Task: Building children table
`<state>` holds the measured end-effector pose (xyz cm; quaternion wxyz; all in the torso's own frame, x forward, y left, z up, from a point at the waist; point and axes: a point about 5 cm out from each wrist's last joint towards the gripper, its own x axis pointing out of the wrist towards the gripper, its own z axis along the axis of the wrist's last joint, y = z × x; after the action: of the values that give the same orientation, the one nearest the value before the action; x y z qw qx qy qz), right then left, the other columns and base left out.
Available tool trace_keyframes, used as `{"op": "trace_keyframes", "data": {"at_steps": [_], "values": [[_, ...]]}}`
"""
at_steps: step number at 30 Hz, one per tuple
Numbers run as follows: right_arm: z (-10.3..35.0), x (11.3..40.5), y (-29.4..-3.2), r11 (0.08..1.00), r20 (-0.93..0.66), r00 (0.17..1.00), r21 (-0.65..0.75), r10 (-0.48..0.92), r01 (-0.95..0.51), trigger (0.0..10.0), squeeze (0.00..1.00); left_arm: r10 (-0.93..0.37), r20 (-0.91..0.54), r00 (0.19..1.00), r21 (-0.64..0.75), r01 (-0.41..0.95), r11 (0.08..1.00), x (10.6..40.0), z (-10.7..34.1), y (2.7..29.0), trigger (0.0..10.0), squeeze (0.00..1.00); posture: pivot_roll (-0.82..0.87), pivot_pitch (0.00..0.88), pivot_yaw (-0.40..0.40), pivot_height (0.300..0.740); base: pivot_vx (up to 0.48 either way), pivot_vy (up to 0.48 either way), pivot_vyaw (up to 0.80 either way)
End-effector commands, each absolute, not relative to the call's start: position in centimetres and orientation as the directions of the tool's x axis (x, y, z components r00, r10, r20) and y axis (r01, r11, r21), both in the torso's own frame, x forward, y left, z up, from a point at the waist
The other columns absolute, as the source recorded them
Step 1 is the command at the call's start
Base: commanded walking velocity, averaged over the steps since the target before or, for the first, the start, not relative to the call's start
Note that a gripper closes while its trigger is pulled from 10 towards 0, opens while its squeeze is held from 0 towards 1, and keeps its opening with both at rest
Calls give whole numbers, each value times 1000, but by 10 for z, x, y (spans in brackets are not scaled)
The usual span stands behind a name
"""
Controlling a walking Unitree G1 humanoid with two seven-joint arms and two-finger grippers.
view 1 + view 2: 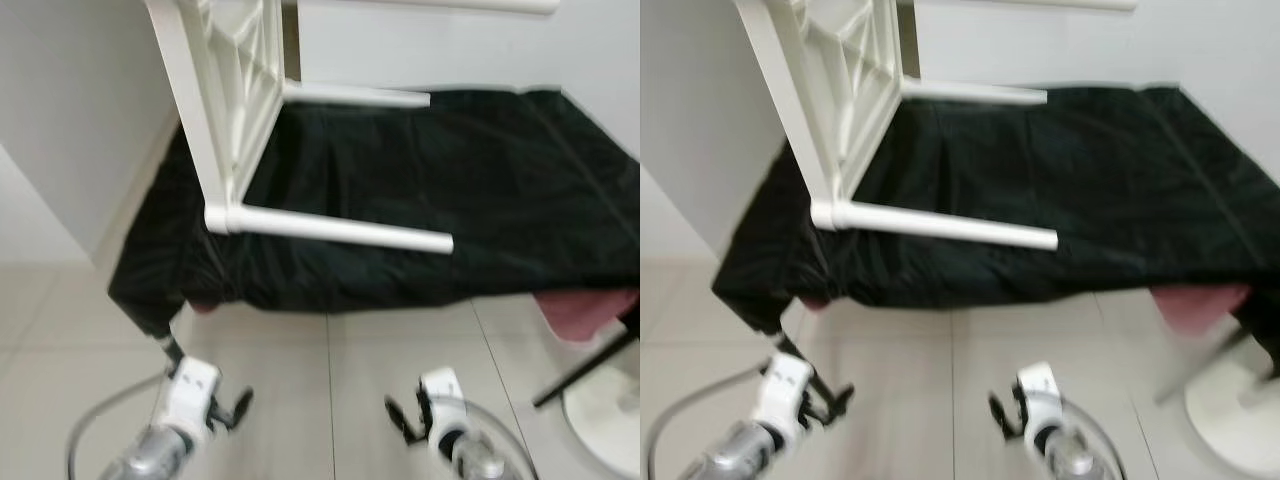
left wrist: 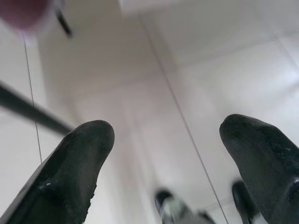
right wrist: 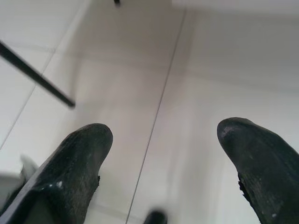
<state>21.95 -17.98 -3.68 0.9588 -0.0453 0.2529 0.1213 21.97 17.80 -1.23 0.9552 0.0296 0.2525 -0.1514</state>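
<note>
Children's table (image 1: 225,120): white, tipped on its side at upper left of the head views, underside lattice facing right, resting on the black cloth (image 1: 480,170); probably laid so to keep the leg sockets within reach.

Fitted legs: lower leg (image 1: 340,230) jutting toward frame centre from the frame's bottom corner; upper leg (image 1: 355,95) parallel to it, higher up; both seated in their corners, so assembly judged well along.

Top-edge bar (image 1: 430,5): white, cut by the frame; part of the table or not, cannot tell.

Black cloth: draped over a low platform across the middle of the frame, hanging a little way down at left; likely there as padding against scratches.

Pink edge (image 1: 585,310): peeking from under the cloth at right, probably a mat or cushion.

Left gripper (image 1: 225,412): low at lower left, over bare tiled floor (image 1: 330,390), well apart from the table; fingers (image 2: 74,168) spread wide with nothing between them.

Right gripper (image 1: 405,418): low at lower centre-right, likewise over tile; fingers (image 3: 79,158) parted and empty.

Posture: both arms hanging clear, seemingly between steps, no hold on the table.

Stand base (image 1: 605,410): round, white, lower right corner, with a thin black rod (image 1: 585,370) slanting up beside it.

Writing: no brand, label or text legible anywhere.
</note>
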Motion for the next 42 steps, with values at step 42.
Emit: {"op": "trace_keyframes", "data": {"at_steps": [42], "values": [[-95,158,-173,966,-827,562,-138,9,-219,10000,0,-24,-773,634,381,493,782,192,-80,160,10000,0,-27,0,25,740,0,0,0]]}}
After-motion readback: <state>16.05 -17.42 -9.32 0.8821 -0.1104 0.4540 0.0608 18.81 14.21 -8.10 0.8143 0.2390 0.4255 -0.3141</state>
